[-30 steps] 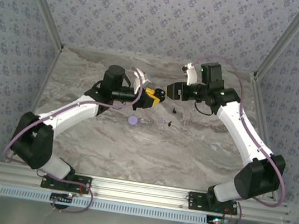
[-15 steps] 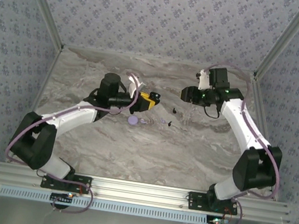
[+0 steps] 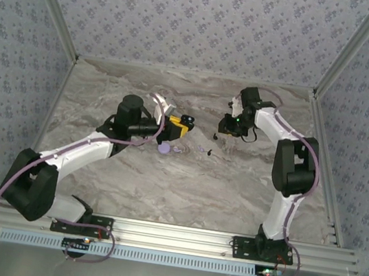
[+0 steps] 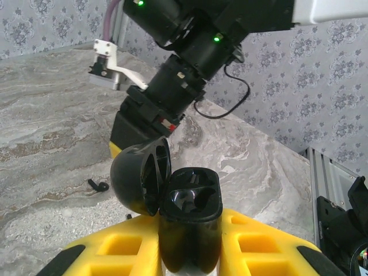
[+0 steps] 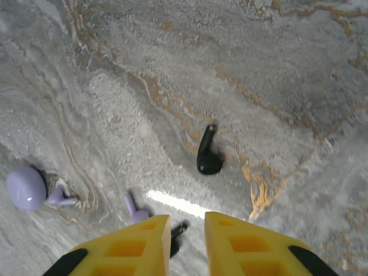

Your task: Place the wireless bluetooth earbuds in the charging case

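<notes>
While your left end effector (image 4: 187, 256) clamps the open black charging case (image 4: 192, 201), spread the barely parted, empty right end effector (image 5: 185, 221), then straddle the black earbud (image 5: 207, 154) lying, apparently flat, on the counter (image 5: 287, 69) beyond it.

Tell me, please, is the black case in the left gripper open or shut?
Open. In the left wrist view the black case has its lid swung back, and the wells inside show.

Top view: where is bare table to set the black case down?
Bare: the wide table stretch between the lavender case and the near edge; also the far-left corner by the back wall. Crowded: the scattered earbuds between left gripper and right gripper.
</notes>
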Available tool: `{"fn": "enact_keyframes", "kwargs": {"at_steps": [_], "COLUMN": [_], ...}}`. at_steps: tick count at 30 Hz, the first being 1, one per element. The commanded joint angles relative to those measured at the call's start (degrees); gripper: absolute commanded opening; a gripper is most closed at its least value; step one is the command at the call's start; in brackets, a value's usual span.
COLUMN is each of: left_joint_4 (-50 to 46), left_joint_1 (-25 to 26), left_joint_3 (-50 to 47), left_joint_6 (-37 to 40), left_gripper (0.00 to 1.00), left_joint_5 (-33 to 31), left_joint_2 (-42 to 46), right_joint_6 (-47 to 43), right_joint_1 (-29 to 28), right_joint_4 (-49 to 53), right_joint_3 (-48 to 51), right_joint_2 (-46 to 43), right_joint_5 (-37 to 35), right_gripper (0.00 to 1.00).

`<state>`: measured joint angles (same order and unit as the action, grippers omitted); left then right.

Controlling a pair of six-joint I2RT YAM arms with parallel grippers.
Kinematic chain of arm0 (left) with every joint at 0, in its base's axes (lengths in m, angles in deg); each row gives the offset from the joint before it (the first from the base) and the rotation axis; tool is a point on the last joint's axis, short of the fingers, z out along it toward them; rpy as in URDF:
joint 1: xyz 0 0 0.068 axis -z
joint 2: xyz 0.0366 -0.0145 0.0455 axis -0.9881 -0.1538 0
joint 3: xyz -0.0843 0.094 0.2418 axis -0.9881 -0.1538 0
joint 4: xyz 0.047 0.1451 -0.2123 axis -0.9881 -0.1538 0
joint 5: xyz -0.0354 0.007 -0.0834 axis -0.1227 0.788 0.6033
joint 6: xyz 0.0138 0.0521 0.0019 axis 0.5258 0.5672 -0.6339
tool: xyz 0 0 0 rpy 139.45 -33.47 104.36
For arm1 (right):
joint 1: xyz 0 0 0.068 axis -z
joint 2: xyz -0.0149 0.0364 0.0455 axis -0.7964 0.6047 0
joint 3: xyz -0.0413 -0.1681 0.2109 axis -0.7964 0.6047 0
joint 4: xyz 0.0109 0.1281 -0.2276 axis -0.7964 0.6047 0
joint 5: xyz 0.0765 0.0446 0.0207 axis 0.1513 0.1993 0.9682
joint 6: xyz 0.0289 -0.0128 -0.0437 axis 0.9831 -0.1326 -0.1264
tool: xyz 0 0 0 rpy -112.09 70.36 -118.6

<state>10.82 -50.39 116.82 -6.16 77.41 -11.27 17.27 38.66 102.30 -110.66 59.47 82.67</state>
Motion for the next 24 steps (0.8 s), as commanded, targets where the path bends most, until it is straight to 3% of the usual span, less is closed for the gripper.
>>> {"fn": "enact_keyframes", "kwargs": {"at_steps": [1, 12, 24], "left_joint_4": [0.3, -0.3, -0.8], "left_joint_1": [0.5, 0.7, 0.8], "left_joint_3": [-0.4, -0.3, -0.3], "left_joint_6": [-0.1, 0.3, 0.6], "left_gripper": [0.24, 0.24, 0.24], "left_joint_5": [-0.6, -1.1, -1.1], "left_joint_2": [2.0, 2.1, 2.1], "right_joint_6": [-1.6, 0.0, 0.2], "right_joint_1": [-0.4, -2.3, -3.8], "right_joint_4": [3.6, 9.2, 11.2], "right_joint_3": [-4.6, -13.6, -17.0], "right_joint_2": [3.9, 12.6, 16.5], "right_joint_5": [2.2, -8.6, -12.7], "right_gripper": [0.19, 0.09, 0.08]}}
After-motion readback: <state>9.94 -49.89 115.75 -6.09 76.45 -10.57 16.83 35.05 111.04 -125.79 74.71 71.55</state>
